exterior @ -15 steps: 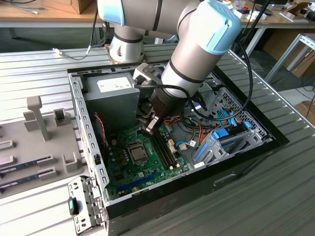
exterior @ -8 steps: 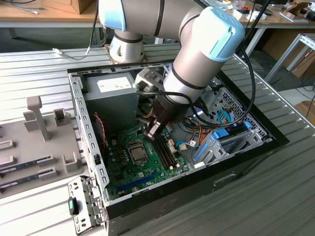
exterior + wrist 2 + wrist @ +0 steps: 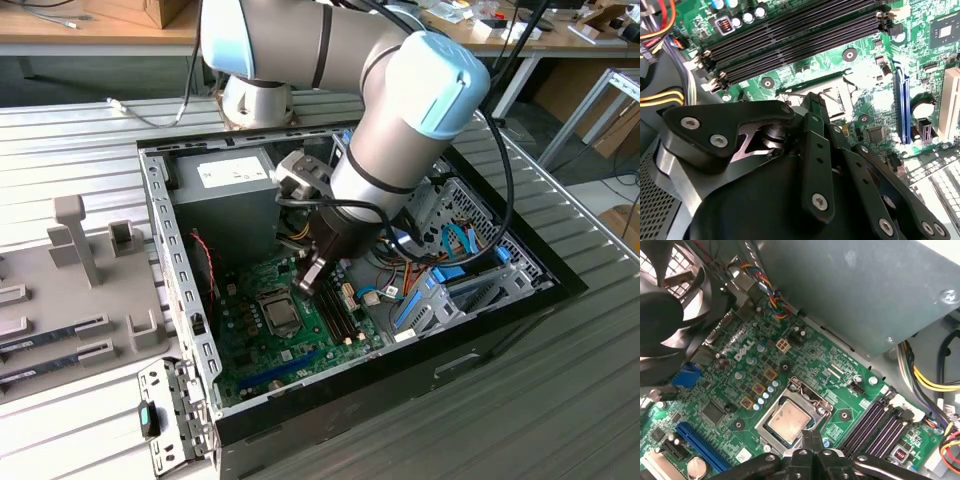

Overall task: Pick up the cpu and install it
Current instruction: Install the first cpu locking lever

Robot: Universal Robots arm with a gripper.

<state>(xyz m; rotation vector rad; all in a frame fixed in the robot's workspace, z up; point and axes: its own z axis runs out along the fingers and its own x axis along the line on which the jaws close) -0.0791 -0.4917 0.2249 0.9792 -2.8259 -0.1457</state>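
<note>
Exterior view: end effector (image 3: 312, 272) hovers inside case (image 3: 180, 270), just above board (image 3: 250, 340), beside socket. First wrist view: cpu (image 3: 786, 422) sits in socket (image 3: 812, 402), fingers (image 3: 807, 440) together, clenched, empty. Second wrist view: fingers (image 3: 812, 107) beside socket.

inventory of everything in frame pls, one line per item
cpu: one, silver-grey, seated in the motherboard socket.
motherboard: one, green, on the case floor.
memory slots: four, black, beside the socket.
power supply: one, grey with a white label, in a case corner.
fan: one, black, at the case wall.
computer case: one, black and grey, open on the table.
fixtures: several, grey, at the exterior view's left.
gripper: one, black, just above the board, beside the cpu.
</note>
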